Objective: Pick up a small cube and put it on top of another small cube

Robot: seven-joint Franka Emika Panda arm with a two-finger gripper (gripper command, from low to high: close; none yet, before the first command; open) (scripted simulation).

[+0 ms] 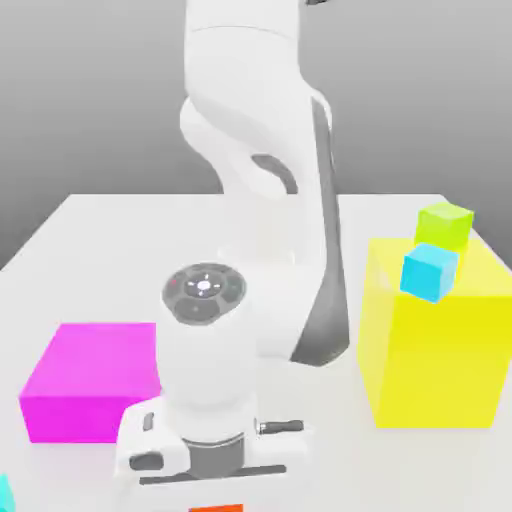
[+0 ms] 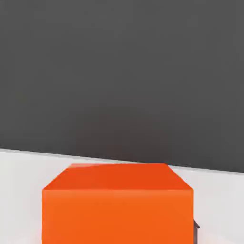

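While the white Franka arm (image 1: 255, 140) bends forward and down over the near part of the table, the scene reads as follows.

Arm: its wrist, topped by a round dark grey cap (image 1: 204, 291), points straight down near the front edge of the white tabletop (image 1: 100, 230) in the exterior view.

Gripper: the white hand body (image 1: 205, 450) sits low over the table; whether it is released or clenched I cannot tell.

Orange cube: a small matte orange cube (image 2: 117, 202) stands on the white surface close before the hand camera; in the exterior view a sliver of it (image 1: 216, 508) shows directly beneath the hand at the picture's lower edge.

Large magenta block: a big magenta cube (image 1: 90, 380) rests on the table toward the exterior view's left, just beside the lowered hand.

Large yellow block: a big yellow cube (image 1: 440, 350) stands toward the exterior view's right, well apart from the hand.

Small cyan cube: a small light-blue cube (image 1: 430, 271) rests on top of the yellow block, near its front edge.

Small lime cube: a small yellow-green cube (image 1: 445, 225) sits just behind the cyan one, on or behind the yellow block; I cannot tell which.

Teal corner: a bit of teal (image 1: 5, 494) shows at the exterior view's lower left edge.
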